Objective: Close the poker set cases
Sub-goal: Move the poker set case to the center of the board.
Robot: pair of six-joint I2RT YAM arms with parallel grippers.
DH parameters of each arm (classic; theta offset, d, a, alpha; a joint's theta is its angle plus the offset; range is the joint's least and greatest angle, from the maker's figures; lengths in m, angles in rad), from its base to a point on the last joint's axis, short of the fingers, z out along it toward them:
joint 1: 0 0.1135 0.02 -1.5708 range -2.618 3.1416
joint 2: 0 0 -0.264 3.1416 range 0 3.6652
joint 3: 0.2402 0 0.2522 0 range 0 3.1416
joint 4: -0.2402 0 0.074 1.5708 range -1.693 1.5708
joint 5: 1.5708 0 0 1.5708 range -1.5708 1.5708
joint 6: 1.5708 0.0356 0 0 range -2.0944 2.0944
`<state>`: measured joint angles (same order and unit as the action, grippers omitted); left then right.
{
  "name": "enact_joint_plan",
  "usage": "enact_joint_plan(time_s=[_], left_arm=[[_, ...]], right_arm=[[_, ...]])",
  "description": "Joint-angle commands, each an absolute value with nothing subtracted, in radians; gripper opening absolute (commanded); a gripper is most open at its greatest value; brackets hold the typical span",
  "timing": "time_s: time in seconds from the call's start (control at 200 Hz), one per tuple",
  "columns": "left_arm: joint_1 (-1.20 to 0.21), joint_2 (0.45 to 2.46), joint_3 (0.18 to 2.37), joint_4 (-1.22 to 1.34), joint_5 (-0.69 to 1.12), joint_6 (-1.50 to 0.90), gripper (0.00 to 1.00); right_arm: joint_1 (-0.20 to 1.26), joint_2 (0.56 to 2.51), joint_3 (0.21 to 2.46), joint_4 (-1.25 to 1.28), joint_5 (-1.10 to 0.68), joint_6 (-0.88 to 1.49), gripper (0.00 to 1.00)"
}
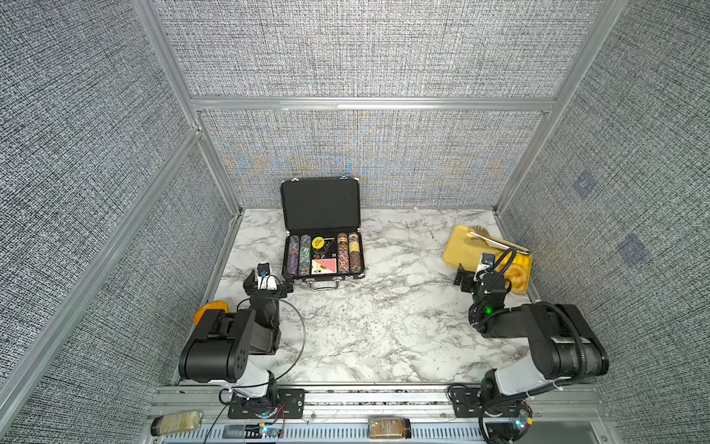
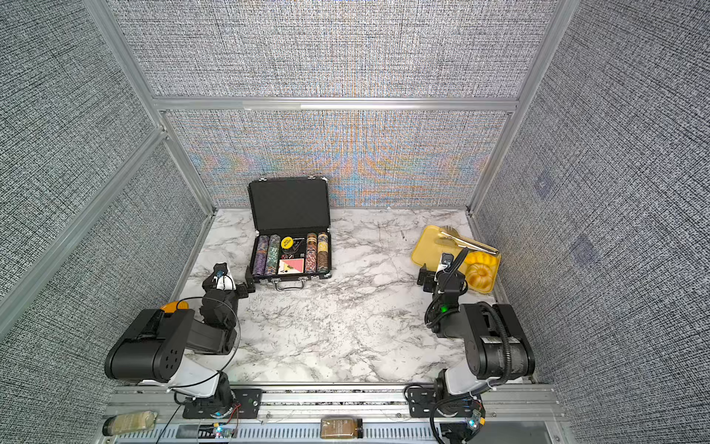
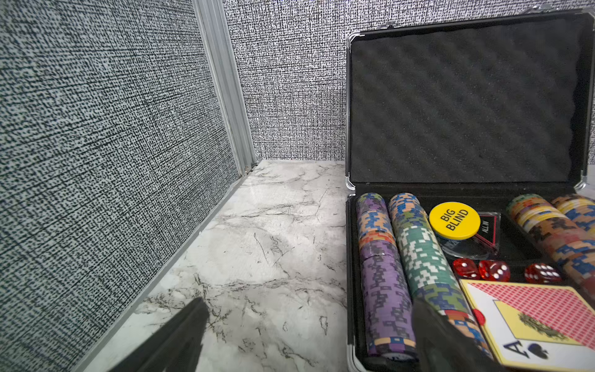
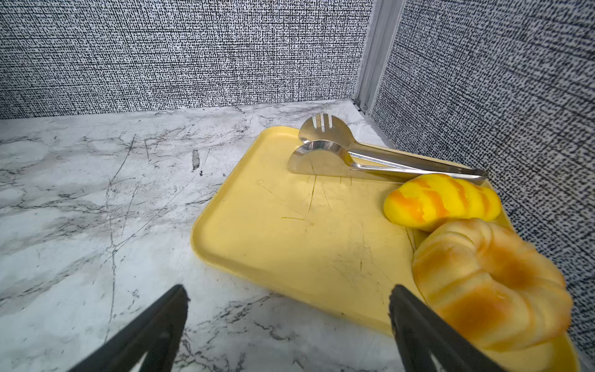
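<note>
Left fingers (image 3: 180,338) and right fingers (image 4: 154,328) hanging open, empty; shoving the lid (image 1: 320,203), I'm risking skidding the poker case (image 1: 324,253) away from them.

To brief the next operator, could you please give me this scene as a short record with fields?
case: poker set case, open, lid upright toward the back wall
contents: chip rows, BIG BLIND button, red dice, playing cards
left gripper: open, empty, at the case's near left corner; contact unclear
right gripper: open, empty, at the yellow tray's near edge
on tray: metal tongs, striped bun, ring pastry
task state: lid not yet closed
</note>
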<state>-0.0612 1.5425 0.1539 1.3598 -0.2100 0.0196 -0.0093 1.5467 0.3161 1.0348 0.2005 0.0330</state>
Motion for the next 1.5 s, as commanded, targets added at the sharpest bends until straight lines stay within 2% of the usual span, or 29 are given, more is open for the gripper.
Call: enact_joint_plan(time_s=[0.0,1.395,1.495], left_arm=[[-0.061,1.543,0.156,1.388,-0.212,0.017,0.99],[-0.064,1.540,0.152,1.397,-0.219,0.020,0.99],[-0.068,1.479,0.157,1.338,-0.266,0.006,0.99]], right_arm=[[-0.010,1.548,0.316,1.040,0.193,0.040,0.99],[-0.010,1.542,0.315,1.043,0.189,0.038,0.99],[0.001,1.462,0.353,0.905,0.142,0.002,0.99]])
